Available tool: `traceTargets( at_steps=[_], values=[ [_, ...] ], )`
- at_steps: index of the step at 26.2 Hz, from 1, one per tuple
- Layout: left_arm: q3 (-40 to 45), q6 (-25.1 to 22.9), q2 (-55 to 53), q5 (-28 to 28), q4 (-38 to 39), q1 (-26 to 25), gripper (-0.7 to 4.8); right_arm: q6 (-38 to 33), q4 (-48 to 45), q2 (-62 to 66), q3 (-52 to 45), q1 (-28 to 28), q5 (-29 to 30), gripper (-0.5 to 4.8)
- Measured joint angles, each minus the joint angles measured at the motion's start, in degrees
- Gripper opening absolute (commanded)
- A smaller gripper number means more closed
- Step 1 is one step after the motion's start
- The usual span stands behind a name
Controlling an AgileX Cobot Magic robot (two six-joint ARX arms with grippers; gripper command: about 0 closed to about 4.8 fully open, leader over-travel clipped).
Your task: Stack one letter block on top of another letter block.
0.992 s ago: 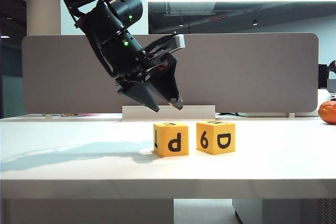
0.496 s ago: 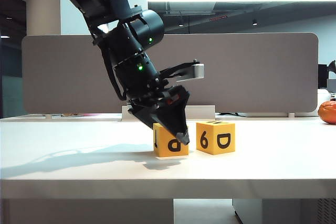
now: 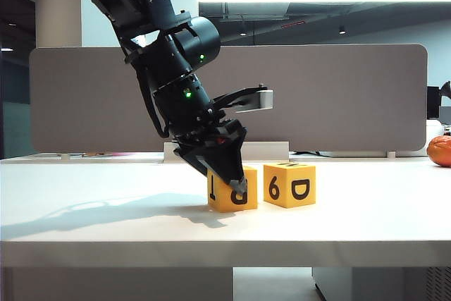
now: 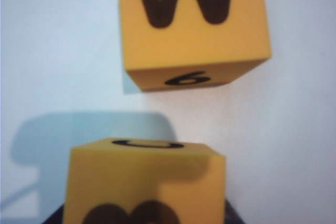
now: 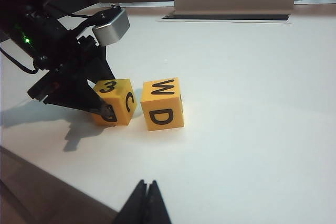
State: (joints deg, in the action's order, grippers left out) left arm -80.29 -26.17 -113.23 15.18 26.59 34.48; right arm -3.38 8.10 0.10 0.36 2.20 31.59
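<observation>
While the left pincer (image 3: 227, 176) sat down over the P block (image 3: 233, 195), its dark fingers (image 5: 100, 106) straddled that cube with the jaws drawn in close on its sides; a firm clamp couldn't be confirmed from any view. Block stayed flat on the white bench (image 3: 106, 216). In the left wrist view the same cube (image 4: 144, 182) filled the near edge, a "C" on its far face. From the right wrist view it showed "3" on top and "C" on the side (image 5: 116, 107).

The 6/D block (image 3: 289, 184) stood at 3 o'clock of the P block in the exterior view, just beside it with a small gap, upright on the bench, "W" on top (image 5: 161, 103).

The right pincer (image 5: 146, 203) hung low over the near bench edge, well apart from both cubes, tips pressed together with nothing between them.

An orange round object (image 3: 440, 151) sat far out at 3 o'clock by the grey divider panel (image 3: 338, 96).
</observation>
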Motion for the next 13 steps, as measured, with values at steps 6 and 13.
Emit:
traceTargets(
  at_steps=[6, 13],
  values=[
    [-2.99, 0.22, 0.2, -0.15, 4.57, 0.0, 2.71, 0.0, -0.02, 0.0, 0.0, 0.0, -0.02, -0.05],
    [-13.18, 3.02, 0.83, -0.28, 13.31, 0.09, 2.71, 0.0, -0.02, 0.0, 0.0, -0.02, -0.02, -0.05]
  ],
)
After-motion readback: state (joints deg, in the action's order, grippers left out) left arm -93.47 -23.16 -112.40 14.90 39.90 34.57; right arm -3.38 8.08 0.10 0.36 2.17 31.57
